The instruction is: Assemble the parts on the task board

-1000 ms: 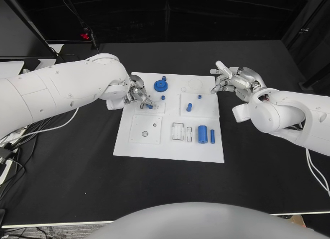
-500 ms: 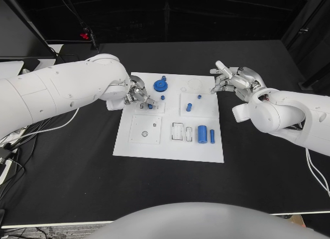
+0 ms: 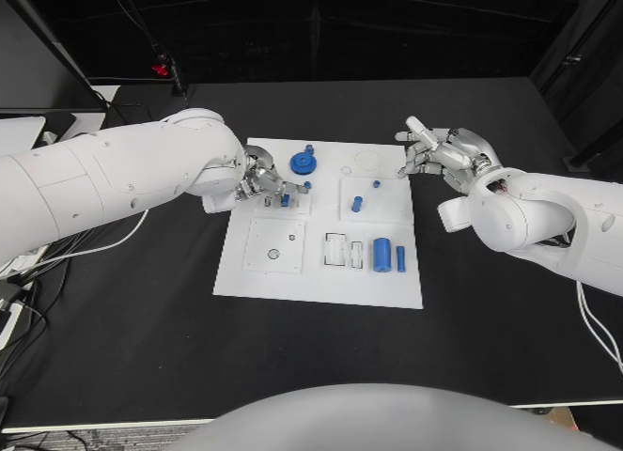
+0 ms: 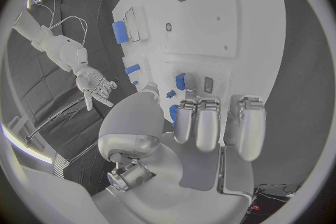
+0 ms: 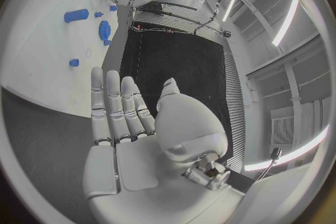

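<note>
A: Left hand [image 3: 258,182] has shifted slightly right over the board's [image 3: 318,282] upper-left block since a second ago. Fingers curl down by a small blue peg [image 3: 284,199]; they don't clamp it.

B: So it's lifting off the peg. Right side?

A: Right hand [image 3: 444,150] unchanged, fingers apart, empty, off the board's corner.

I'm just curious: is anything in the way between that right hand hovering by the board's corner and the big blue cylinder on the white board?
Nothing visible blocks it. The right hand hangs open off the task board; only two small blue pegs stand on the board between it and the cylinder.
</note>
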